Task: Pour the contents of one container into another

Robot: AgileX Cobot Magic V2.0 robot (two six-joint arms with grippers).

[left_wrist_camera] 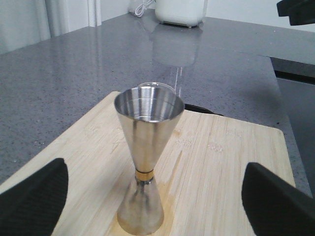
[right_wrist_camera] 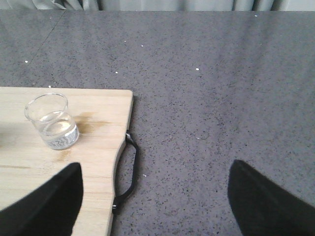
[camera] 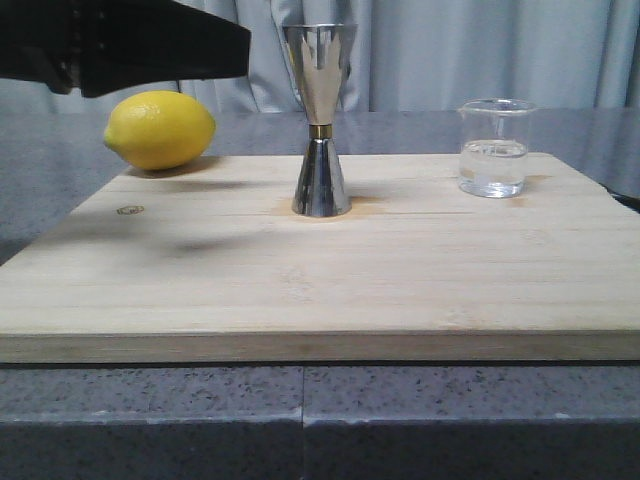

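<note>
The steel jigger (camera: 320,120) with its gold waist band stands upright mid-board. In the left wrist view the jigger (left_wrist_camera: 145,162) shows between the wide-apart fingers of my left gripper (left_wrist_camera: 155,206), which is open and touches nothing. The left arm (camera: 120,45) hangs above the board's far left. The small clear glass beaker (camera: 493,148) holds a little clear liquid at the board's far right. My right gripper (right_wrist_camera: 155,206) is open over the counter beside the board's edge, with the beaker (right_wrist_camera: 51,120) off to one side of it, untouched.
A yellow lemon (camera: 160,130) lies at the far left of the wooden board (camera: 300,290). The board has a black handle (right_wrist_camera: 125,172) on its right edge. Grey stone counter (right_wrist_camera: 221,98) surrounds it. A white appliance (left_wrist_camera: 179,11) stands on the counter, seen beyond the board in the left wrist view.
</note>
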